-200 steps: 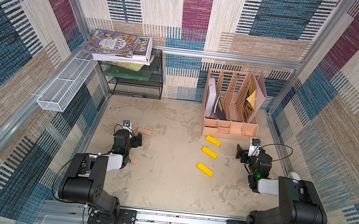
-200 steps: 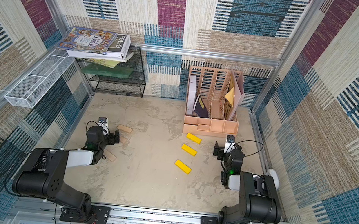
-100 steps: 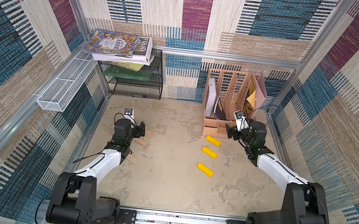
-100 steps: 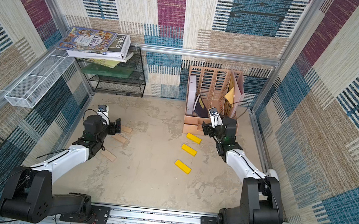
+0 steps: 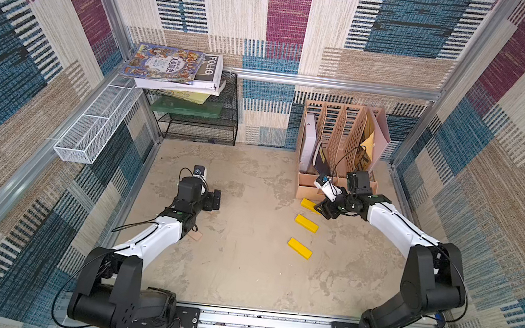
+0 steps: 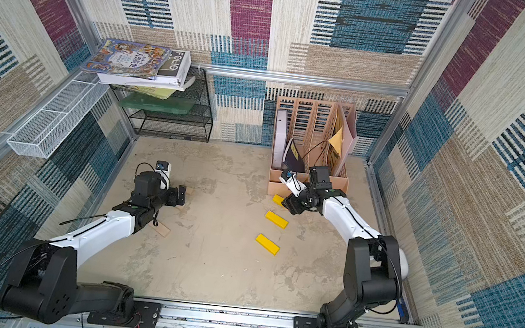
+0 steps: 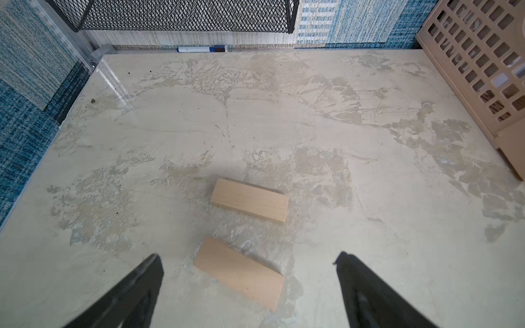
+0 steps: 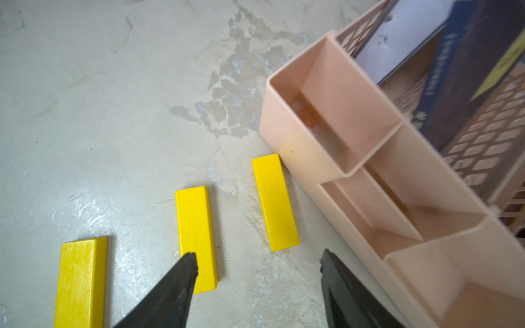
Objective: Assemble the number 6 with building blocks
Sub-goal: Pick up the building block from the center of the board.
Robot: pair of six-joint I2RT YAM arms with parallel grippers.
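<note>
Reaching right fingers [image 8: 176, 284]: spread apart and empty, low over the counter [image 8: 113, 113]; one tip overlaps the end of the middle yellow bar [image 8: 196, 227], and the yellow bar by the organiser [image 8: 275, 201] lies ahead between the tips.
Risk, wrong bar: brought straight down as they stand, one tip probably lands on the middle yellow bar and shoves it instead of straddling a single bar.
Risk, organiser: the peach file organiser [image 8: 287, 133] stands just beside that far bar; a finger could catch its wall or wedge the bar against it.
Left fingers [image 7: 136, 289]: wide apart, empty, above the nearer pale wooden bar [image 7: 238, 274], which lies askew to them and may twist when pinched.
Risk, hidden bar: a third pale bar [image 5: 195, 236] pokes out from under the left arm, which could drag it.
Building blocks: flat, equal bars. Three are bright yellow, including the nearest yellow bar [image 8: 81, 281], in a loose row on the robot's right. The farther pale wooden bar [image 7: 250, 200] and its fellows lie on the left.
Number 6: not begun; no two bars are joined.
</note>
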